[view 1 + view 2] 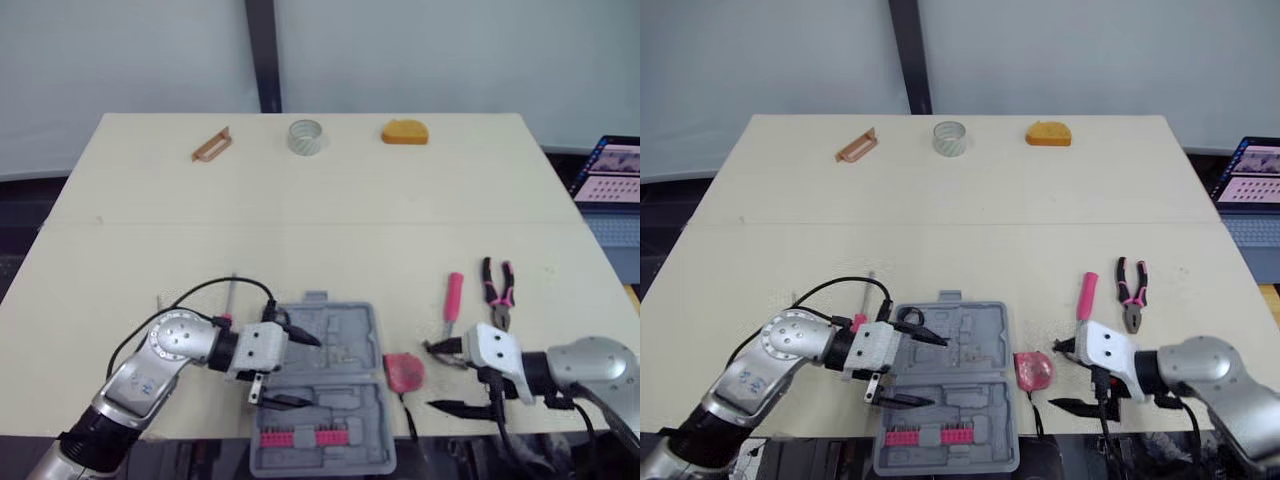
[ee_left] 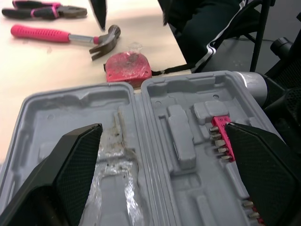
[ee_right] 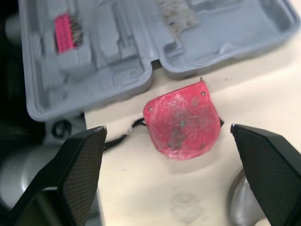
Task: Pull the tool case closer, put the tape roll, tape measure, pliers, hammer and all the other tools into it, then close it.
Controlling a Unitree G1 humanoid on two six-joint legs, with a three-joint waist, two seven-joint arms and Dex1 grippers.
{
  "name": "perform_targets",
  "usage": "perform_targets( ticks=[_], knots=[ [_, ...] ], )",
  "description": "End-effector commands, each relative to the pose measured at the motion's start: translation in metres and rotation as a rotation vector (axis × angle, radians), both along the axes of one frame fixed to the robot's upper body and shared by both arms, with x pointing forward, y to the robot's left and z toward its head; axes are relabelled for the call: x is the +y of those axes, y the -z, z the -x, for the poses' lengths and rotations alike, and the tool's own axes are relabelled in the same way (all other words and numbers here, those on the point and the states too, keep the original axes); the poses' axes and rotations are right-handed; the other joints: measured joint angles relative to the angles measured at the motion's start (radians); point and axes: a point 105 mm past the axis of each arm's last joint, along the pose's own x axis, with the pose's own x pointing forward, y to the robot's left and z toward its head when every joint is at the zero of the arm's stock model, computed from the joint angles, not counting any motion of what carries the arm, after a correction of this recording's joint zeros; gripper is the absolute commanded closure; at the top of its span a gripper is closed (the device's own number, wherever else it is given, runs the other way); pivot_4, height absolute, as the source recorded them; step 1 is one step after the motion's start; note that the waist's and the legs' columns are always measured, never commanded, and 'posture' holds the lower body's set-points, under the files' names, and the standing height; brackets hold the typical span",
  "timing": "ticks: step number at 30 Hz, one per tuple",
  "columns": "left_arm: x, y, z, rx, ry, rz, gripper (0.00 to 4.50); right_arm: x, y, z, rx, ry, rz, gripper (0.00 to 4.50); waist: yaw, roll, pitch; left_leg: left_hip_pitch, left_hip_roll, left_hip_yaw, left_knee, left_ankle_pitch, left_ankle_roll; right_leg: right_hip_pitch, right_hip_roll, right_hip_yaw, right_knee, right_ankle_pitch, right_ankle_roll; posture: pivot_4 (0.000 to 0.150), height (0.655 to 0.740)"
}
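Note:
The grey tool case (image 1: 345, 335) lies open at the table's front edge, its near half overhanging, with a pink bit holder (image 2: 221, 139) in that half. My left gripper (image 1: 312, 370) hovers open over the case's left side, holding nothing. The red tape measure (image 1: 404, 371) rests just right of the case. My right gripper (image 1: 430, 376) stands open right beside it, one finger on either side of it in the right wrist view (image 3: 182, 120). The pink-handled hammer (image 1: 452, 300) and pliers (image 1: 498, 290) lie behind the right gripper. The tape roll (image 1: 306, 136) sits at the far edge.
A yellow-orange object (image 1: 404, 132) and a copper-coloured tool (image 1: 211, 145) lie near the tape roll at the back. A thin screwdriver (image 1: 231, 295) lies by my left arm. A laptop (image 1: 612, 170) stands off the table's right side.

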Motion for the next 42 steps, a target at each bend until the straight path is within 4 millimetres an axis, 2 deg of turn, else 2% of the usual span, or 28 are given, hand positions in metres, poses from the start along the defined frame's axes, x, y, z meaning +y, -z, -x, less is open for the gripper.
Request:
perform_targets(
  ticks=[1,7,18,29,34,38,42],
  knots=[
    [-0.004,0.0,-0.002,-0.084,0.018,0.013,0.0,0.001,0.012,-0.01,-0.023,-0.128,0.041,0.04,-0.001,0.0,0.0,0.0,0.0,0.0,0.0,0.0,0.0,0.0,0.0,0.0,0.0,0.0,0.0,0.15,0.74],
    [-0.005,0.003,-0.005,-0.089,-0.002,0.018,0.0,0.011,0.025,-0.027,-0.049,-0.185,0.026,0.04,0.001,0.0,0.0,0.0,0.0,0.0,0.001,0.0,0.0,0.0,0.0,-0.001,0.001,0.0,0.0,0.15,0.74],
    [-0.004,0.002,-0.003,-0.088,-0.018,0.015,0.0,0.014,0.033,-0.032,-0.074,-0.226,0.059,0.04,0.001,0.0,0.0,0.0,0.0,0.0,0.001,0.0,0.0,0.0,0.0,-0.001,0.001,0.0,0.0,0.15,0.74],
    [-0.006,-0.002,-0.005,-0.09,-0.012,0.013,0.0,0.019,0.041,-0.032,-0.057,-0.182,0.047,0.04,-0.001,0.0,0.0,0.0,0.0,0.0,0.001,0.0,0.0,0.0,0.0,0.0,0.001,0.0,0.0,0.15,0.74],
    [-0.006,-0.003,-0.005,-0.087,-0.011,0.011,0.0,0.022,0.041,-0.032,-0.065,-0.177,0.037,1.58,-0.001,0.0,0.0,0.0,0.0,0.0,0.001,0.0,0.0,0.0,0.0,0.0,0.001,0.0,0.0,0.15,0.74],
    [-0.007,-0.003,-0.004,-0.081,-0.013,0.012,0.0,0.024,0.036,-0.03,-0.052,-0.18,0.013,1.58,-0.001,0.0,0.0,0.0,0.0,0.0,0.001,0.0,0.0,0.0,0.0,0.0,0.001,0.0,0.0,0.15,0.74],
    [-0.005,-0.005,-0.003,-0.079,-0.023,0.013,0.0,0.024,0.012,-0.027,-0.032,-0.183,-0.006,1.58,0.0,0.0,0.0,0.0,0.0,0.0,0.001,0.0,0.0,0.0,0.0,0.0,0.001,0.0,0.0,0.15,0.74]
  ],
)
